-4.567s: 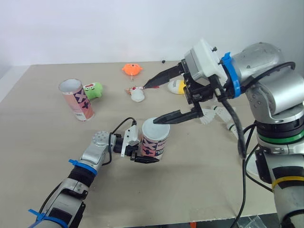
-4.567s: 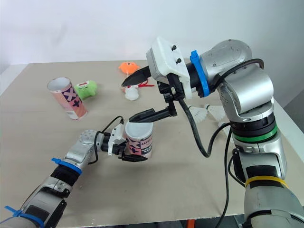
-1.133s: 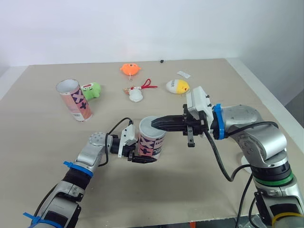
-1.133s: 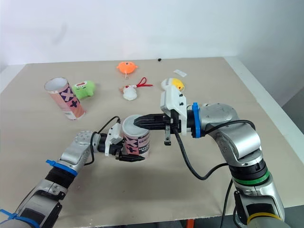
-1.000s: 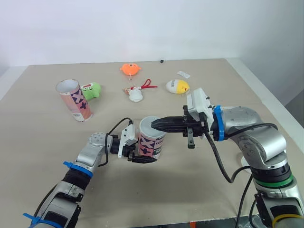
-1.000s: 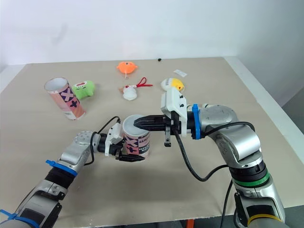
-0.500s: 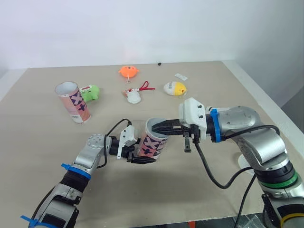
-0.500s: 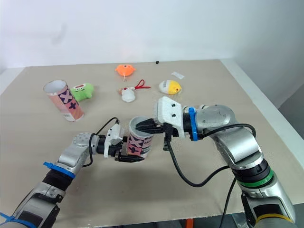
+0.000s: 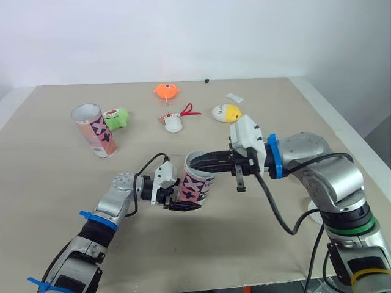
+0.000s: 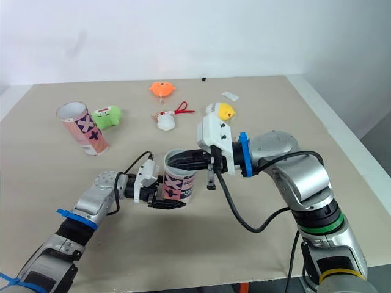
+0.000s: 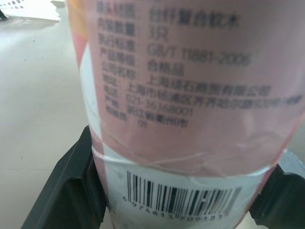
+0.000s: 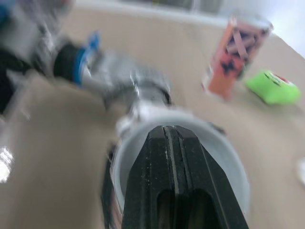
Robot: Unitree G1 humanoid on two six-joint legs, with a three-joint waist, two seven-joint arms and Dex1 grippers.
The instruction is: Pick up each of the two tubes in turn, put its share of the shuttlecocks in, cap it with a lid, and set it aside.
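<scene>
Status: first tube in loading, not yet capped; second tube untouched.

1. The bench (image 9: 49,201) carries all items. No loose shuttlecock or lid can be identified with certainty on it.
2. The right gripper (image 9: 195,162) reaches in level from the bench's right side. Its fingers are pressed together and their tips sit inside the open mouth of the held tube (image 9: 197,183). Whether anything is pinched between them cannot be told.
3. The held tube is near the middle of the bench, toward the front edge, tilted with its mouth toward the right arm. The left gripper (image 9: 177,196) clamps it low on the body, one finger on each side. No lid is on it.
4. The second tube (image 9: 96,130) stands toward the left edge, well apart from both grippers. Whether its pale top is a lid or an open bore cannot be told.
5. Unrelated items lie toward the far edge: green plush toy (image 9: 116,118) just beside the second tube, orange plush toy (image 9: 166,91), egg-shaped toy (image 9: 225,112).

Judged remaining: finish filling, cap, and set aside the held tube; then repeat the cycle on the second tube.
</scene>
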